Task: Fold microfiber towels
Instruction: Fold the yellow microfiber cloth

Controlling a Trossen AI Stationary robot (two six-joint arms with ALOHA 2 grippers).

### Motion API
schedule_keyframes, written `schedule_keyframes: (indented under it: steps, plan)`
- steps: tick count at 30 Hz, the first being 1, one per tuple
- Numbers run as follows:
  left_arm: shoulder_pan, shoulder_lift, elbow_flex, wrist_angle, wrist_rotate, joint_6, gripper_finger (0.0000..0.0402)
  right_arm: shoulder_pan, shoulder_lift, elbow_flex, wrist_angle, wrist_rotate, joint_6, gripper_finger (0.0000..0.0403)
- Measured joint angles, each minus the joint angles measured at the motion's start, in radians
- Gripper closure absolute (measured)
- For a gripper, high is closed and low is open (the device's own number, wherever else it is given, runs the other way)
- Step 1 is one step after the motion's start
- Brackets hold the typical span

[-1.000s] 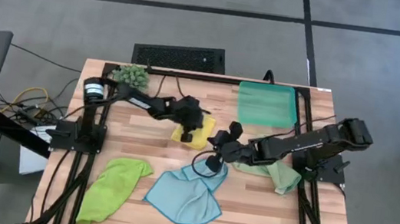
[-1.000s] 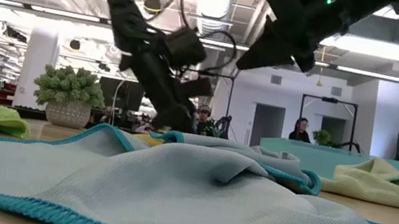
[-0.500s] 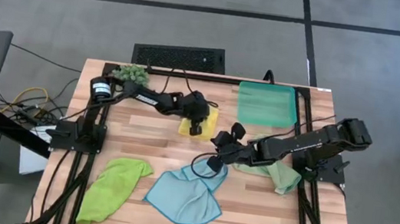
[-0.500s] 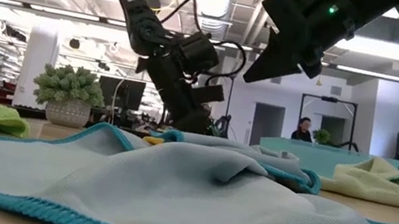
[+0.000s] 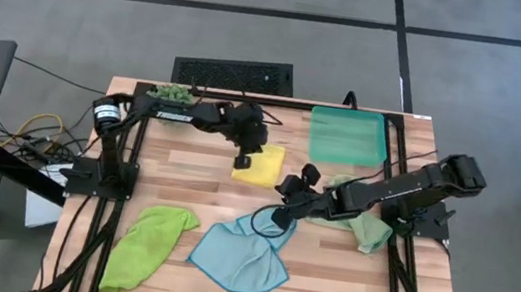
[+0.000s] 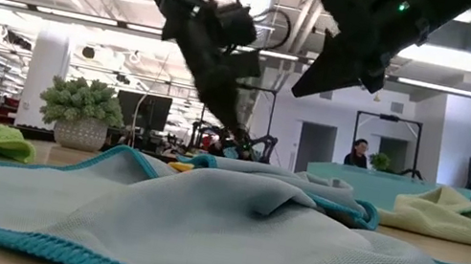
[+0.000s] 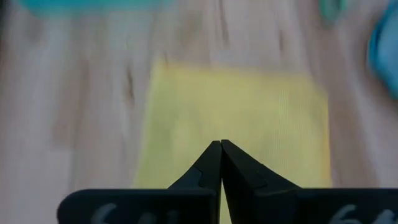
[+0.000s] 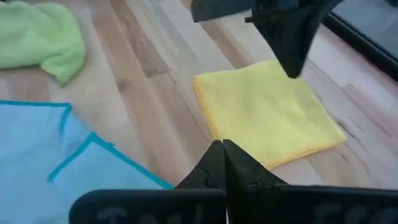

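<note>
The yellow towel (image 5: 266, 165) lies folded into a flat rectangle on the table's middle, also seen in the left wrist view (image 7: 249, 106) and the right wrist view (image 8: 267, 118). My left gripper (image 5: 242, 163) (image 7: 221, 144) hovers shut just above its left edge, touching nothing. My right gripper (image 5: 279, 216) (image 8: 222, 144) hangs shut in the air over the far corner of the light blue towel (image 5: 241, 256), which lies rumpled at the near middle. The lime green towel (image 5: 147, 242) lies bunched at the near left. The sage green towel (image 5: 363, 223) lies crumpled under the right arm.
A teal tray (image 5: 348, 135) stands at the far right of the table. A small green plant (image 5: 171, 95) stands at the far left, under the left arm. Bare wood shows between the yellow towel and the two near towels.
My left gripper has risen off the yellow towel and drawn back toward the table's far left, its fingers still shut. The yellow towel has shifted a little to the right and toward the back and now shows as a flat folded rectangle.
</note>
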Motion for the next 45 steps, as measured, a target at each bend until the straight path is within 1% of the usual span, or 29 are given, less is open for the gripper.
schedule_keyframes:
  steps: [4, 9, 14, 18, 21, 25, 29, 31, 35, 37, 42, 45]
  plan:
    - [0.060, 0.070, -0.002, -0.075, 0.073, 0.060, 0.0401, 0.009, -0.023, 0.000, -0.001, 0.000, 0.001, 0.0396]
    - [0.093, 0.120, -0.002, -0.055, 0.058, 0.069, 0.0401, 0.012, -0.030, 0.000, -0.001, 0.001, 0.011, 0.0396]
    - [0.115, 0.129, 0.002, -0.039, -0.096, 0.041, 0.0402, 0.005, -0.021, 0.000, -0.006, -0.002, 0.019, 0.0396]
    - [0.163, 0.129, 0.002, -0.014, -0.208, -0.027, 0.0402, 0.000, -0.022, 0.000, -0.004, -0.001, 0.019, 0.0396]
    - [0.202, 0.130, 0.002, -0.009, -0.263, -0.044, 0.0402, 0.000, -0.022, 0.000, -0.003, -0.001, 0.019, 0.0396]
    - [0.244, 0.130, 0.002, -0.002, -0.255, -0.018, 0.0402, 0.000, -0.022, 0.000, -0.003, -0.001, 0.019, 0.0396]
    - [0.255, 0.133, 0.019, -0.038, -0.243, 0.006, 0.0402, 0.000, -0.022, 0.000, -0.003, -0.001, 0.019, 0.0396]
    - [0.256, 0.134, 0.050, -0.111, -0.229, 0.020, 0.0402, 0.000, -0.022, 0.000, -0.003, -0.001, 0.018, 0.0396]
    - [0.244, 0.130, 0.116, -0.275, -0.153, 0.014, 0.0401, 0.000, -0.022, 0.000, -0.012, 0.005, 0.019, 0.0396]
    - [0.229, 0.116, 0.119, -0.326, -0.134, 0.003, 0.0401, 0.000, -0.022, 0.000, -0.020, 0.005, 0.019, 0.0396]
    - [0.187, 0.082, 0.105, -0.307, -0.175, 0.004, 0.0402, 0.000, -0.022, 0.000, -0.033, 0.006, 0.026, 0.0396]
    - [0.176, 0.052, 0.107, -0.305, -0.148, -0.004, 0.0401, 0.000, -0.022, 0.000, -0.037, 0.006, 0.026, 0.0396]
